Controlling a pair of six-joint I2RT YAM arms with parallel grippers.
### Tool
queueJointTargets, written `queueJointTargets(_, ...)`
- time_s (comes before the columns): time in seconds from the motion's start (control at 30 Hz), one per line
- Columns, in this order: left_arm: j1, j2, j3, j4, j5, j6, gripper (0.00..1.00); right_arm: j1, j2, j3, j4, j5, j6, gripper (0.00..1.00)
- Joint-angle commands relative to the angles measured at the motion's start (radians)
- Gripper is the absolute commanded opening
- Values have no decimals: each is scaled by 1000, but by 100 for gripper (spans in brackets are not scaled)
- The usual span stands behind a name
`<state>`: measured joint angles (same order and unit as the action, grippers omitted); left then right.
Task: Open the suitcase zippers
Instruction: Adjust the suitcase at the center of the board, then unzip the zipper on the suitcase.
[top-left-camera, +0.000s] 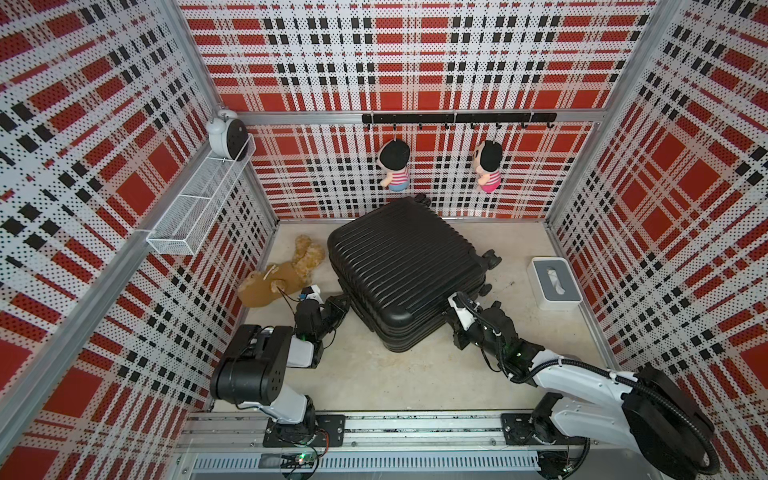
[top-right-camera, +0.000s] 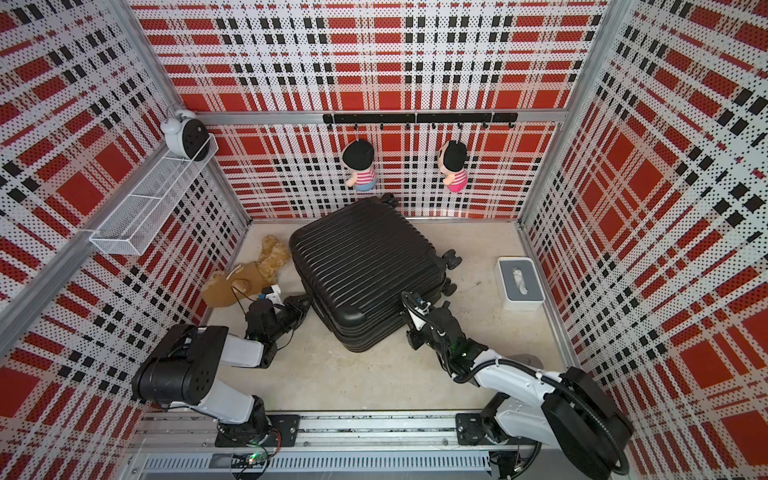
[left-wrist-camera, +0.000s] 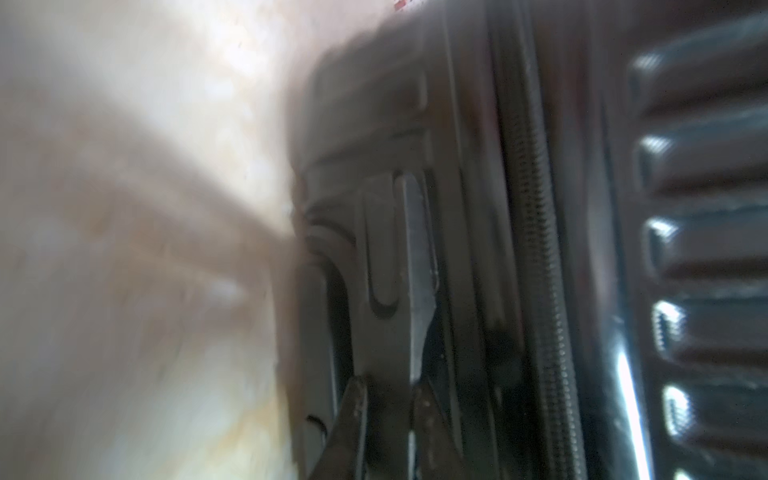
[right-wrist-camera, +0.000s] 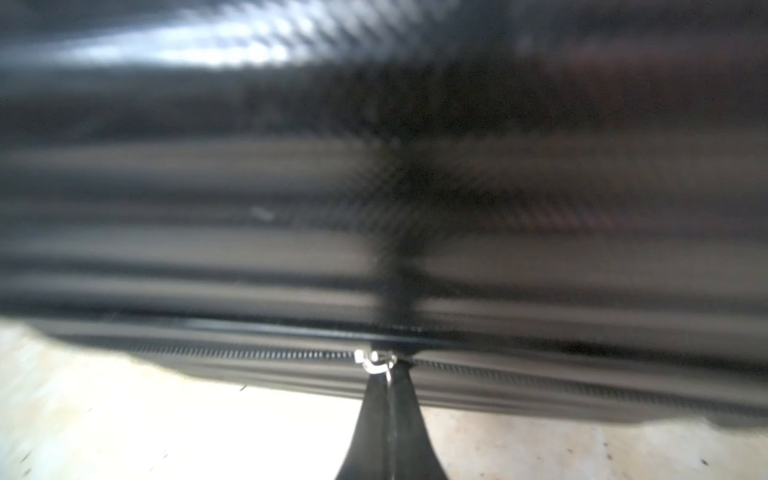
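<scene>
Beige floor (top-left-camera: 395, 374) carries the suitcase (top-left-camera: 399, 257) flat, mid-booth. Right gripper (right-wrist-camera: 390, 370) is pinched shut on a silvery pull (right-wrist-camera: 374, 360); the zipper (right-wrist-camera: 249, 353) runs crosswise from it both ways. Left gripper (left-wrist-camera: 388, 399) straddles a black tab (left-wrist-camera: 386, 249) on the opposite side; grip unclear.

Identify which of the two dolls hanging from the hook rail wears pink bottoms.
The doll nearer the white tissue box wears pink; the other doll wears blue. Both have black hair and striped tops.
</scene>
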<state>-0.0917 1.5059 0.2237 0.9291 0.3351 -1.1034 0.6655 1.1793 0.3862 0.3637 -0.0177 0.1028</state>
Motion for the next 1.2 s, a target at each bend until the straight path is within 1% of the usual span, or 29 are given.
queueJointTargets(0.0,-108,-98,-32,-68,34,40,0,-73,66,83,81,-67,12,0)
queueJointTargets(0.13,-242,-195,-39,-148,-75,23,0,-152,193,165,99,-160,24,0)
queueJointTargets(0.23,-294,-249,-44,-196,-148,19,0,-168,255,193,117,-202,22,0)
queueJointTargets(0.3,-299,-268,-51,-205,-181,18,0,-168,261,185,132,-223,25,0)
queueJointTargets(0.4,-301,-270,-52,-205,-208,13,0,-167,230,141,146,-257,42,0)
queueJointTargets(0.6,-335,-239,-35,-205,-247,11,0,-140,73,28,109,-277,20,0)
queueJointTargets(0.73,-352,-242,-40,-205,-274,5,0,-92,-26,-4,53,-284,-11,0)
queueJointTargets(0.9,-366,-246,-41,-205,-289,3,0,4,-96,-5,1,-236,-28,0)
queueJointTargets(1.03,-378,-244,-38,-205,-299,4,0,87,-106,1,-4,-180,-22,0)
queueJointTargets(1.17,-400,-237,-34,-205,-316,4,0,178,-65,27,0,-116,-14,0)
